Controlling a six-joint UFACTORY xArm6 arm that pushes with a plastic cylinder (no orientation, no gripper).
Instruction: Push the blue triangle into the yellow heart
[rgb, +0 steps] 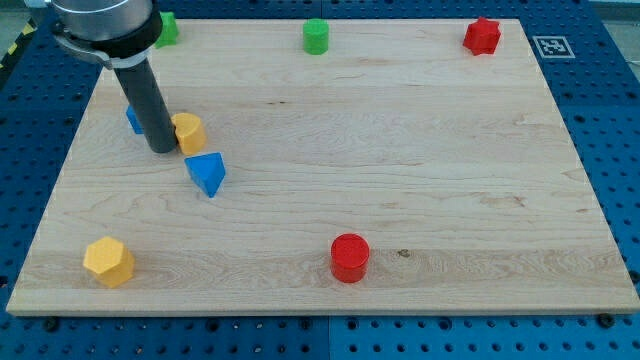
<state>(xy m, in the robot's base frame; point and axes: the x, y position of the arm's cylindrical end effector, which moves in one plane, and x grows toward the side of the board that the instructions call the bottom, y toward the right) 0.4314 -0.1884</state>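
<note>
The blue triangle lies on the wooden board at the view's left, just below and right of a yellow block that may be the heart. The two look close, nearly touching. My tip rests on the board right against the yellow block's left side, up and left of the blue triangle. A second blue block is mostly hidden behind the rod.
A yellow hexagon-like block sits at the bottom left. A red cylinder is at the bottom middle. A green block and a green cylinder sit along the top edge, a red block at the top right.
</note>
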